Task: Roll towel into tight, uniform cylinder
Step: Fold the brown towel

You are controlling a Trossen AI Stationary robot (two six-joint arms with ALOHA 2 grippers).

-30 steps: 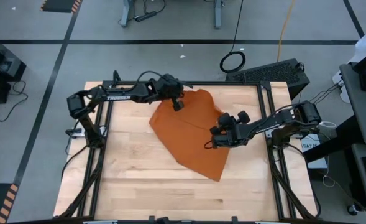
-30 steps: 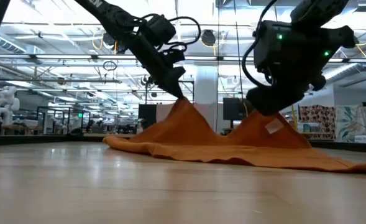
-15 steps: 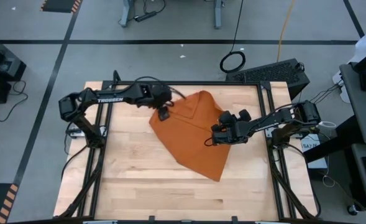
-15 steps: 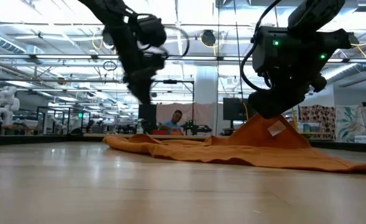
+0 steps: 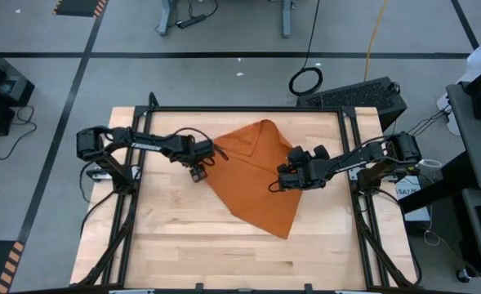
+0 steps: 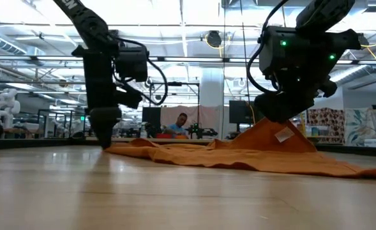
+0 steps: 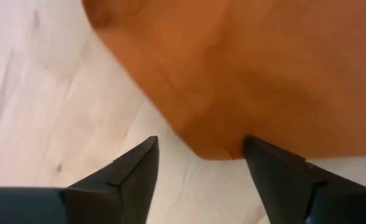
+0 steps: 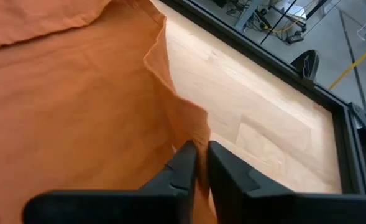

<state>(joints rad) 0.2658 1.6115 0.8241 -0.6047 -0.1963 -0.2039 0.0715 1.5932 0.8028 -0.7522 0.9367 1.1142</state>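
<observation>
The rust-orange towel (image 5: 252, 175) lies spread on the wooden table, right of centre, flat except for a peak on its right side (image 6: 264, 131). My right gripper (image 5: 278, 184) is shut on that peak, with a small white tag (image 6: 281, 133) just below it. My left gripper (image 5: 197, 173) points down at the towel's left corner (image 7: 214, 146), open. Its fingertips stand low over the wood on either side of that corner (image 6: 105, 142); whether they touch it cannot be told. My right gripper pinches a raised edge of the towel (image 8: 186, 134) on its right side between its two fingers. The fingers slant down from the table's right. The cloth is tented up to the fingers (image 6: 274, 121), and the rest of the towel lies on the table.
Black frame rails (image 5: 224, 110) run around the tabletop. Bare wood stretches along the near edge (image 5: 224, 253) and left of the towel. A person (image 6: 178, 124) sits far off in the room behind the table.
My left gripper has opened and let go of the towel's far-left part, whose raised peak has fallen flat. It has then gone down and toward the table's left and near edges, tipping to point down, to the towel's left corner.
</observation>
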